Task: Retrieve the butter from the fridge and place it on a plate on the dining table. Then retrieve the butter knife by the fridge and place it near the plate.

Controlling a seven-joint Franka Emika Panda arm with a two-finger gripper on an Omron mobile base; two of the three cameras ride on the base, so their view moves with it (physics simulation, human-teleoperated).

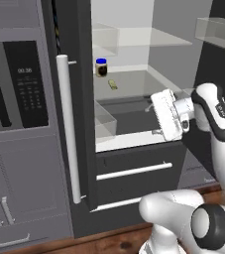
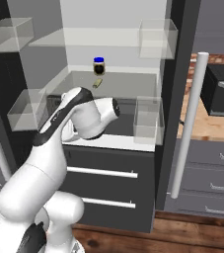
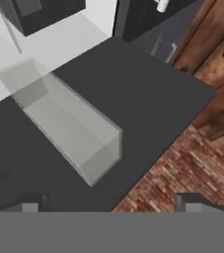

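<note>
The fridge stands open, showing its white interior. The butter, a small pale stick, lies on the middle shelf just in front of a dark jar with a blue lid. My gripper is open and holds nothing. It hovers at the front of the lower shelf, below and to the right of the butter, well apart from it. In the hand view it faces a dark door panel with a clear bin. The plate and the dining table are out of view.
A long white bar handle hangs on the left door, another on the right door. Clear door bins flank the shelves. A microwave sits in the grey cabinet at left. A wooden counter lies right of the fridge.
</note>
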